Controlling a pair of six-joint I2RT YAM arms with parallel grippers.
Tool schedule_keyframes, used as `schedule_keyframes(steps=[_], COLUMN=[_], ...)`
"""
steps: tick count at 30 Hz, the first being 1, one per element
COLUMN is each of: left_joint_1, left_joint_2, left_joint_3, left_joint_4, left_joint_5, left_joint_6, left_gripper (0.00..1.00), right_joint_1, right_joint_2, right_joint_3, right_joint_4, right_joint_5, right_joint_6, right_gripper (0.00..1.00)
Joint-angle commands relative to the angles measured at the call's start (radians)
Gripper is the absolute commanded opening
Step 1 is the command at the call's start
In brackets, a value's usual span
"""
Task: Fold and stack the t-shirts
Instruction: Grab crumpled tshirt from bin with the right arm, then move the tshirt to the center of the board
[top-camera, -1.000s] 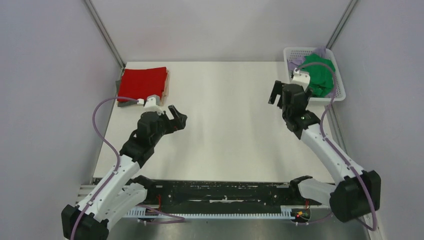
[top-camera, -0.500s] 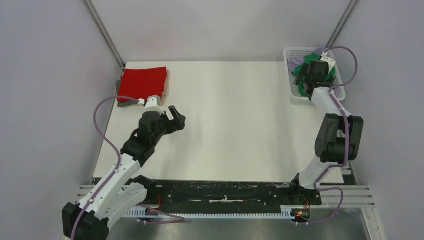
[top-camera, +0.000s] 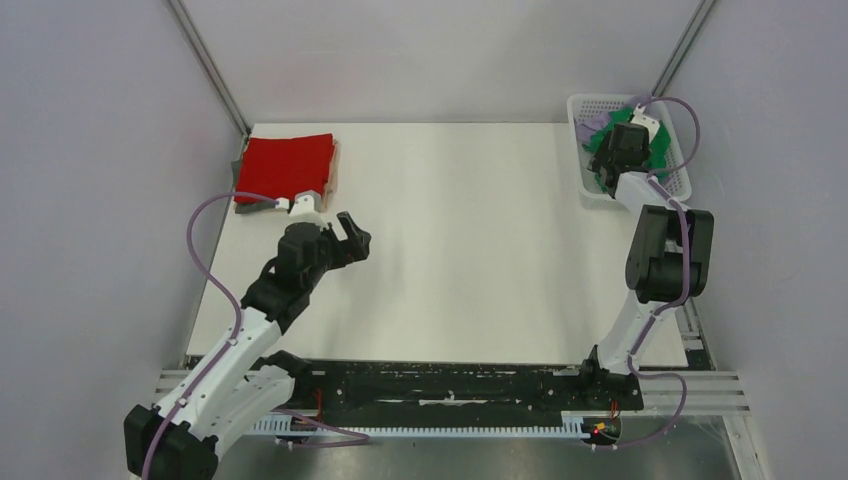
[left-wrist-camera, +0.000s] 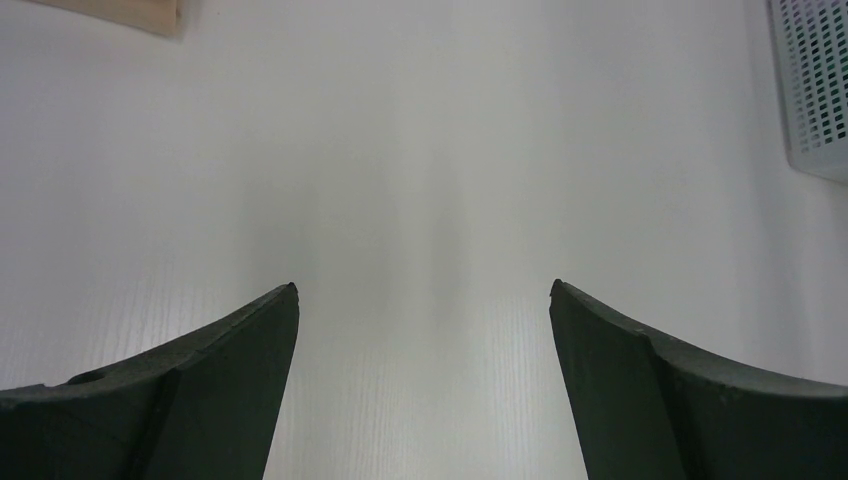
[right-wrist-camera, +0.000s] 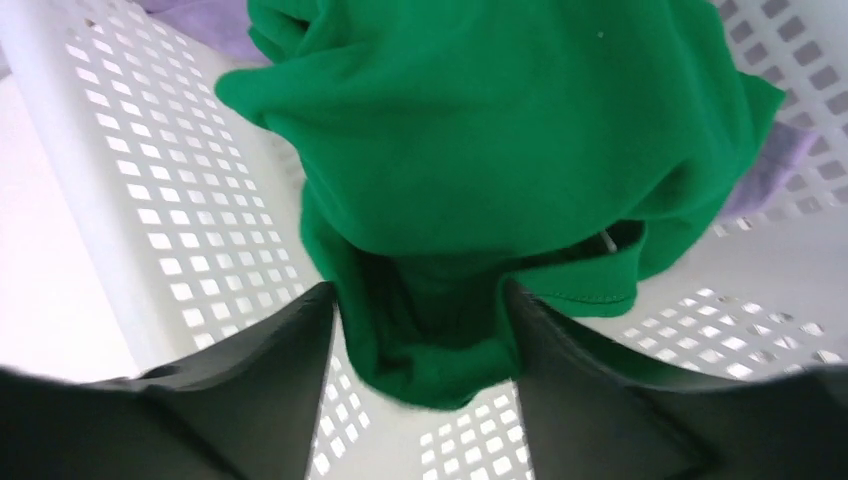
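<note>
Top external shows the red t-shirt (top-camera: 287, 167) folded far-left on the tabletop (top-camera: 450, 250), left jaws wide open near it. Only right wrist shows right jaws straddling the green t-shirt (right-wrist-camera: 500, 130) in the basket (right-wrist-camera: 190, 240) — whether pinched, I cannot tell. A second ago they hung outside.

From above, the right gripper (top-camera: 608, 172) covers most of the green t-shirt (top-camera: 660, 152) in the basket (top-camera: 583, 103) at the worktop's (top-camera: 450, 220) far right corner, and the lavender t-shirt (top-camera: 597, 122) shows only as slivers. At the far left corner the red t-shirt (top-camera: 288, 165) hides all but thin edges of 2 layers beneath, grey cloth (top-camera: 240, 168) and tan cloth (top-camera: 335, 165). Whether the fingers (right-wrist-camera: 250, 400) actually pinch the green fold, I can't tell.
</note>
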Motion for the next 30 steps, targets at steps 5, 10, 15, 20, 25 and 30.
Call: schedule_keyframes(steps=[5, 10, 15, 20, 25, 30], left_joint_1=[-0.001, -0.002, -0.002, -0.001, -0.001, -0.002], left_joint_2=[-0.042, -0.083, -0.096, -0.096, -0.113, -0.143], left_joint_3=[0.030, 0.014, 0.003, -0.002, -0.003, -0.011], left_joint_4=[-0.011, -0.005, -0.002, 0.000, -0.013, -0.018], left_joint_5=[-0.040, -0.032, -0.007, 0.007, 0.001, -0.005], left_joint_6=[0.012, 0.004, -0.014, -0.025, -0.030, -0.038], left_gripper=[1.00, 1.00, 1.00, 1.00, 1.00, 1.00], right_joint_1=[-0.005, -0.005, -0.002, 0.094, 0.291, 0.448], right_joint_2=[-0.039, -0.187, -0.319, -0.428, -0.508, -0.482], right_joint_3=[0.031, 0.023, 0.108, 0.178, 0.200, 0.285], right_joint_4=[0.156, 0.189, 0.199, 0.188, 0.237, 0.301], right_joint_5=[-0.020, -0.088, -0.426, -0.623, -0.766, -0.943], right_joint_6=[-0.047, -0.075, -0.076, -0.052, -0.028, 0.065], right_gripper=[0.00, 0.00, 0.00, 0.00, 0.00, 0.00])
